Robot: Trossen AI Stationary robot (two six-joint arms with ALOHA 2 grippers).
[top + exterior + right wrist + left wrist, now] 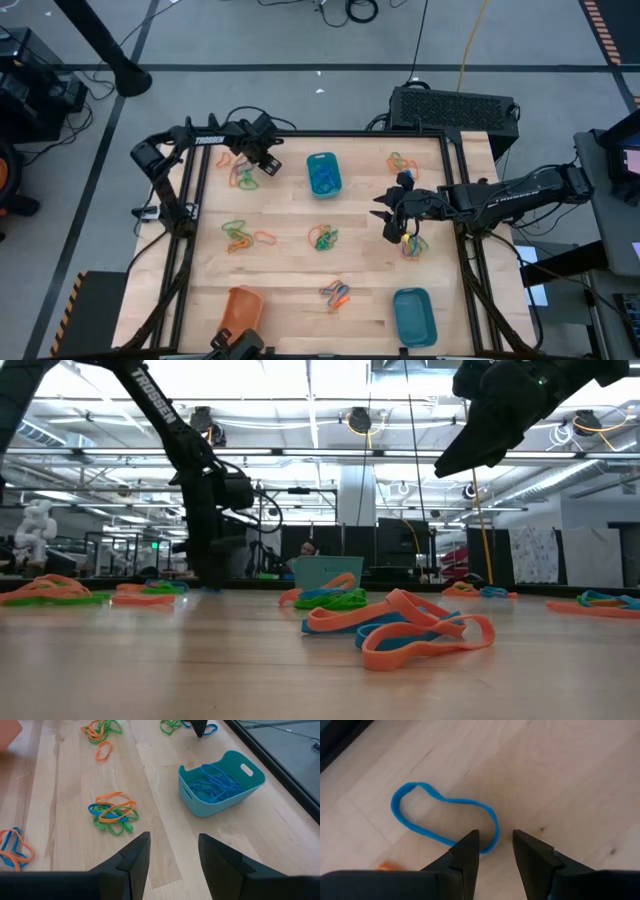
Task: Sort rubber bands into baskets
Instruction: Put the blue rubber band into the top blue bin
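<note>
Left pincer (pixel 496 851) open over blue rubber band (pixel 444 815), loop lying flat, elongated

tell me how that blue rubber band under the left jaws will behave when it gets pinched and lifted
The blue rubber band lies flat on the table in a bent, uneven loop, so it is probably floppy and will droop once lifted. It looks thin, so likely very light. The left gripper has its jaws open over one edge; a thin strand might slip out.

Two dark arms with white TROSSEN lettering and black wedge-shaped fingers (pixel 465 862).
</note>
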